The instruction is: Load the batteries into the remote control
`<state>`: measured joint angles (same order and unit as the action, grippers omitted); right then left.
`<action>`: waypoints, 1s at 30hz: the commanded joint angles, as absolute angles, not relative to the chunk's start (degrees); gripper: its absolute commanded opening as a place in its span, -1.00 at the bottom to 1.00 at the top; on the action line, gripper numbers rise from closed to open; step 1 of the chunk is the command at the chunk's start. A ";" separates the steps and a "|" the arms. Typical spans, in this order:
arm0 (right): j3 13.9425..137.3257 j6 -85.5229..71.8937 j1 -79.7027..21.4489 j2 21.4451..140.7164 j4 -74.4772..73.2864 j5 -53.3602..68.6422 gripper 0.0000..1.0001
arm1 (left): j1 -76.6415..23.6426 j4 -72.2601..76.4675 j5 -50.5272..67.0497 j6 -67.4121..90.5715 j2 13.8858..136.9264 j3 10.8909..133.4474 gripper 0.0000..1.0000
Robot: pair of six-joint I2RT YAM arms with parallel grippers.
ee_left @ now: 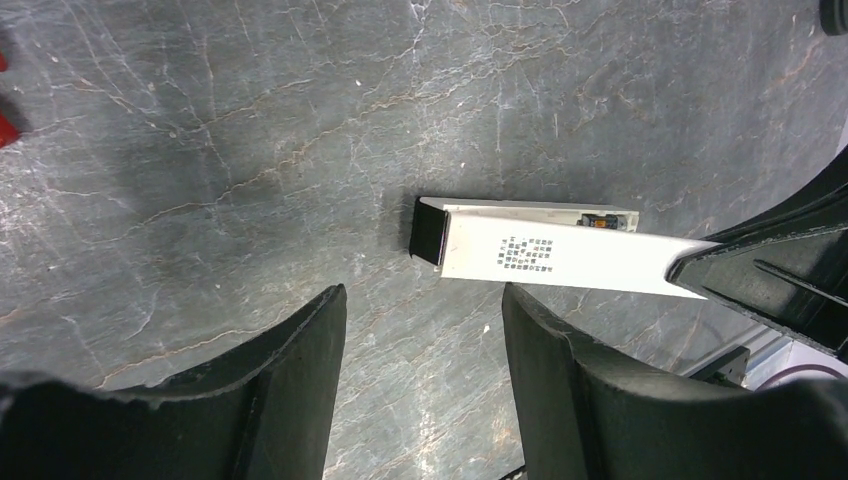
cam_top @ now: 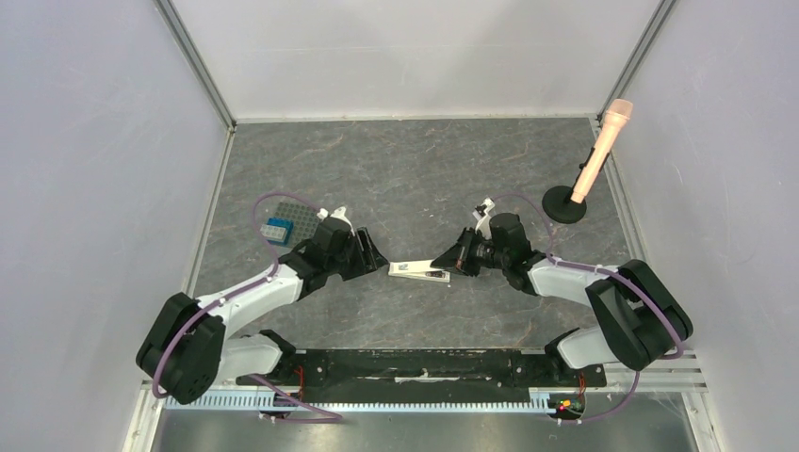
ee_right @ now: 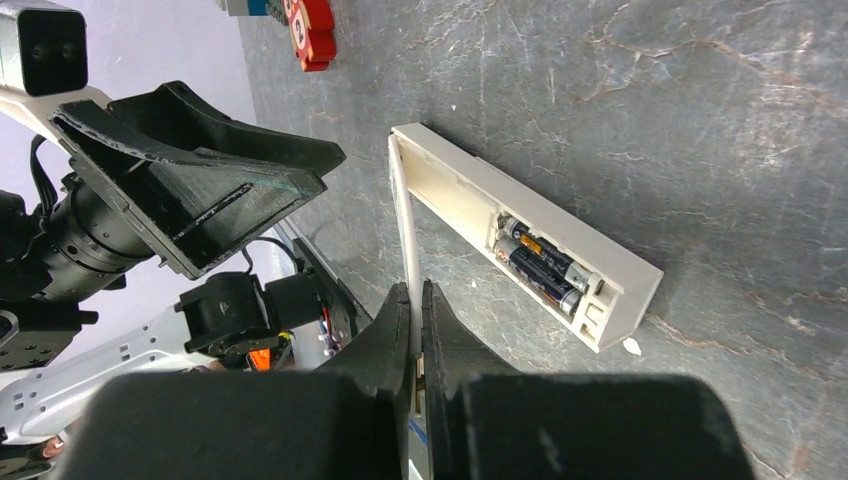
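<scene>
Grey marbled tabletop (cam_top: 424, 169), white walls on three sides.

- Left pincer (cam_top: 375, 259): jaws apart, nothing between them. Hangs low over the surface. Its wrist view shows both fingers (ee_left: 300, 370) bare, the gap pointing at the table just short of the remote's dark end.
- Right pincer (cam_top: 443, 261): fingers pressed together on the edge of a thin white back cover (ee_right: 405, 220). The cover rises face up from the remote's far end to the fingertips. Small print shows on its face in the left wrist view.
- Remote control (ee_right: 452, 185): lies flat on the table between the two pincers, just ahead of each. It sits beside the right pincer's fingertips with its open side up.
- Batteries (ee_right: 540, 265): two, side by side in the compartment at the remote's end farther from the left pincer.
- Pink microphone (cam_top: 603, 151) on a black base: well beyond the right pincer, by the wall.
- Grey studded plate (cam_top: 294, 218) carrying a blue block (cam_top: 276, 229): close behind the left pincer.
- Red toy (ee_right: 312, 30): beyond the left pincer, seen from the right wrist
</scene>
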<state>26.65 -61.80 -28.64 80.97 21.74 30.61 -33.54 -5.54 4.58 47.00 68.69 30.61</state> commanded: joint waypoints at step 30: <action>23.38 -58.45 -27.09 82.32 17.89 22.84 -1.00 | -33.52 9.18 9.14 43.91 83.21 32.12 0.24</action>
